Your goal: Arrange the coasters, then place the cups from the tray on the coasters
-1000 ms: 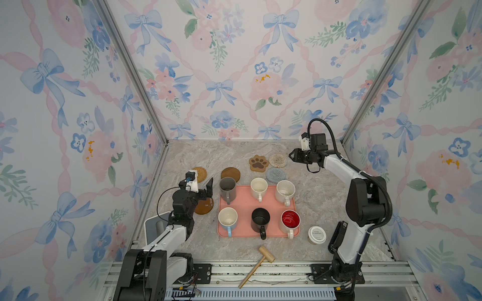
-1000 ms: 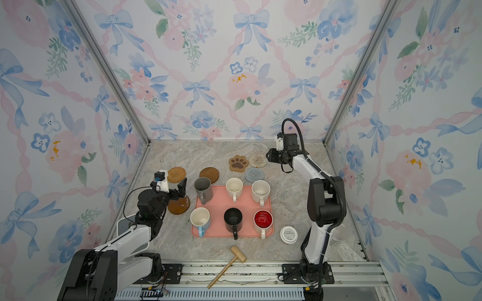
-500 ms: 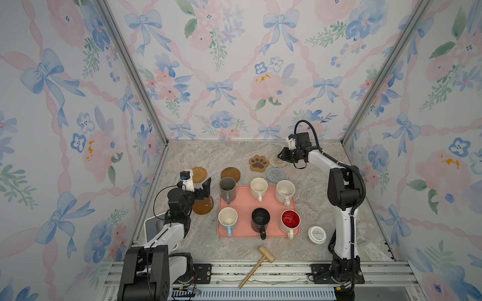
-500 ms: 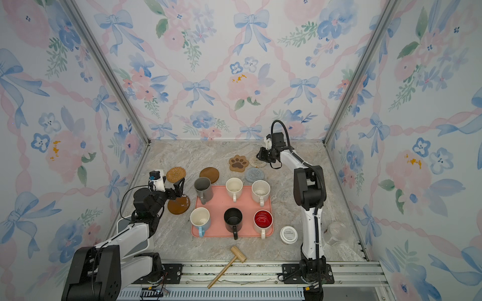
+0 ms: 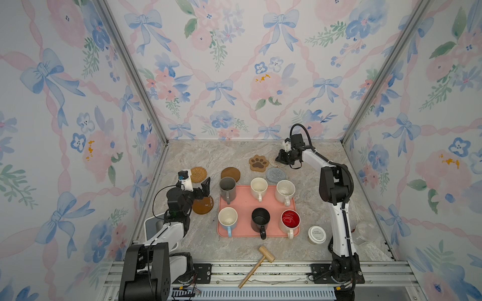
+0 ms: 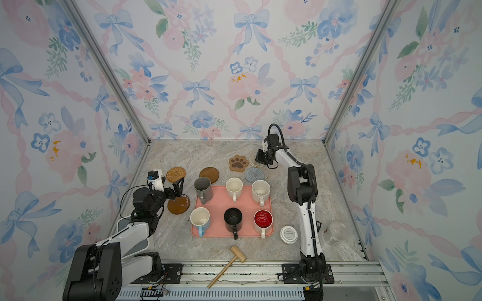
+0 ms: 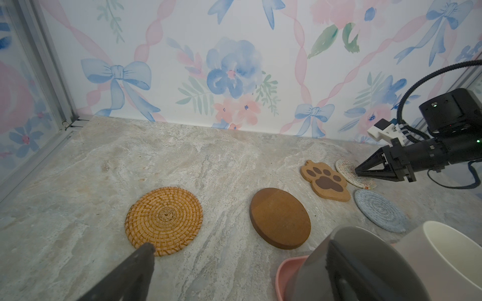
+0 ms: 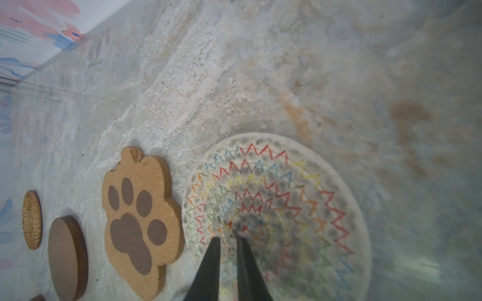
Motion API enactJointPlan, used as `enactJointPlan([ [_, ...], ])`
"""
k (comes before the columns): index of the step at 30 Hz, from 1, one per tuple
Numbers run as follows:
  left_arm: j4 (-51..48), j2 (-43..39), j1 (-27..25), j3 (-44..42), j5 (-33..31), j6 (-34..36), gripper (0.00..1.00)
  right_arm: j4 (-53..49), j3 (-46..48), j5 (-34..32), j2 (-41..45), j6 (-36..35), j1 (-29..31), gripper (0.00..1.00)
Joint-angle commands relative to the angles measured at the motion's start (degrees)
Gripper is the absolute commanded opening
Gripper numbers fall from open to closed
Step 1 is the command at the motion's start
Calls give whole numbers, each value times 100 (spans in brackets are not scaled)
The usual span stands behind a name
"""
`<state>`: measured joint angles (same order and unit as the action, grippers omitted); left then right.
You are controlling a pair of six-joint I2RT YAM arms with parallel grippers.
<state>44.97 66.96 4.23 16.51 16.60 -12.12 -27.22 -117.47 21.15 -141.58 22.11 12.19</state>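
Okay, cream coaster [image 8: 300,182]: round, woven, rainbow zigzag stitching, lower right of frame.
right gripper [image 8: 228,238]: jaws a slit apart, tips on it, grip unclear.
left gripper [image 7: 241,249]: jaws spread wide, empty.

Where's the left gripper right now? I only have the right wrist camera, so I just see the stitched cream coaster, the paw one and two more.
Observer: The left gripper is open and hovers over a brown wooden coaster left of the pink tray.
Operator: Any mugs on coasters yet?
Observer: None. All six mugs stand on the pink tray.
Operator: Is anything close to my cream coaster that I can't see?
Observer: A grey-blue woven coaster lies between it and the pink tray, beside the paw coaster.
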Motion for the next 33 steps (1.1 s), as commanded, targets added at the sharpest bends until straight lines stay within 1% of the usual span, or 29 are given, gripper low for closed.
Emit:
enactJointPlan([
  [1,145,69,54,61,54,-97,98,-527,-269,-343,-193,18,47,16],
  [5,148,80,52,56,12,-98,98,-919,-395,-650,-280,-49,24,14],
  [9,144,46,60,41,-8,-106,98,-1140,-303,-885,-190,-81,-49,11],
  [26,227,1,79,-32,-76,-177,98,-1476,872,-1580,715,-354,-356,8],
  [33,235,-32,98,-52,-116,-198,98,-1435,1611,-1791,1214,-399,-493,6],
])
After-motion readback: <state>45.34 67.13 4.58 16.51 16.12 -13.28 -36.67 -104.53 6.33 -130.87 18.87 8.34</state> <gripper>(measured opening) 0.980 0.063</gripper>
